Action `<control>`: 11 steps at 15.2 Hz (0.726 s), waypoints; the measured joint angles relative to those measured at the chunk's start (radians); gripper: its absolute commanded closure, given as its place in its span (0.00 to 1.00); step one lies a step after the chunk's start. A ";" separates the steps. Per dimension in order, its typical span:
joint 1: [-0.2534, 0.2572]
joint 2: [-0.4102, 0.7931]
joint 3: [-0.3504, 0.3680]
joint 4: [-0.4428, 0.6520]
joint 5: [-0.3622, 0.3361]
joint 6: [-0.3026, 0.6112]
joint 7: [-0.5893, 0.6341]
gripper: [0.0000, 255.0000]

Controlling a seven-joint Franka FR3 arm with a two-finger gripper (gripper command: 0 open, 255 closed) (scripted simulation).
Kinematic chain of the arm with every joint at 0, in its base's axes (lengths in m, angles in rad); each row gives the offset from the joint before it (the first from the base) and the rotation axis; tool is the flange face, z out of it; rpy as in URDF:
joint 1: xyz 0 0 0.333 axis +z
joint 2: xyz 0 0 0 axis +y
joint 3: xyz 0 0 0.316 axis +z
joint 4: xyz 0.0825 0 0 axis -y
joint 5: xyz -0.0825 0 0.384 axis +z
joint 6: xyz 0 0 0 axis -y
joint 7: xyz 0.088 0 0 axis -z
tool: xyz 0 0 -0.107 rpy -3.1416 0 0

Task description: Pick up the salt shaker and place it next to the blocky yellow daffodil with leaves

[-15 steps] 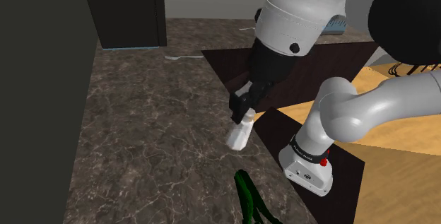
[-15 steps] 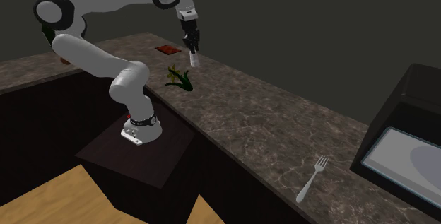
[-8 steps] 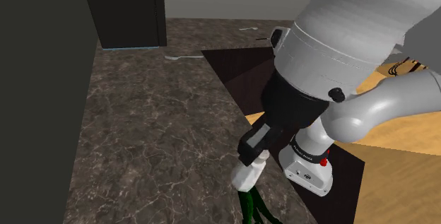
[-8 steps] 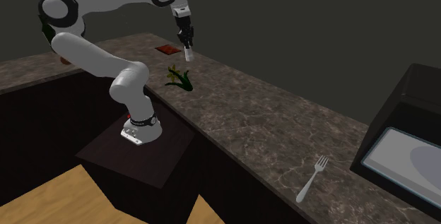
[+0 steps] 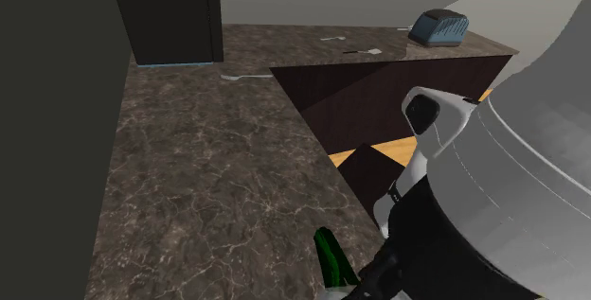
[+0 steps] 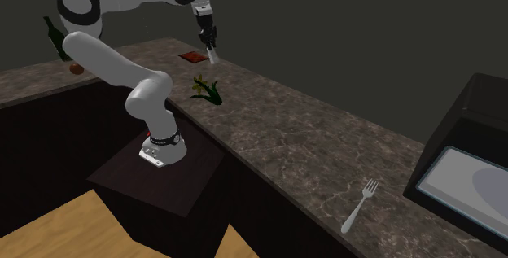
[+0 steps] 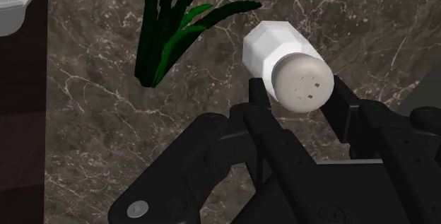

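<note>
The salt shaker (image 7: 283, 60), white with a grey perforated cap, is clasped between my two black fingers (image 7: 259, 99). My gripper (image 7: 300, 94) is shut on it and holds it in the air above the dark marble counter (image 7: 92, 116). The daffodil's green leaves (image 7: 169, 32) lie on the counter just beside and below the shaker. In the second exterior view the gripper (image 6: 209, 40) hangs the shaker (image 6: 212, 54) above the counter, a little beyond the yellow daffodil (image 6: 204, 89). In the shoulder view the leaves (image 5: 331, 258) show beside my arm.
A flat red thing (image 6: 194, 56) lies on the counter beyond the gripper. A fork (image 6: 359, 206) and a black box appliance (image 6: 468, 159) sit far along the counter. The stand (image 6: 163, 163) is beside the counter's edge. A green bottle (image 6: 54, 38) stands behind the arm.
The arm has raised the shaker and drawn it towards the shoulder camera. The grip stays the same.
</note>
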 measured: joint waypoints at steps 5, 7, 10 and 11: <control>-0.082 0.065 0.166 0.153 0.015 -0.005 0.128 1.00; -0.128 0.088 0.233 0.217 0.014 -0.010 0.171 1.00; -0.230 0.118 0.368 0.339 0.016 -0.022 0.244 1.00; -0.249 0.119 0.396 0.357 0.020 -0.021 0.257 1.00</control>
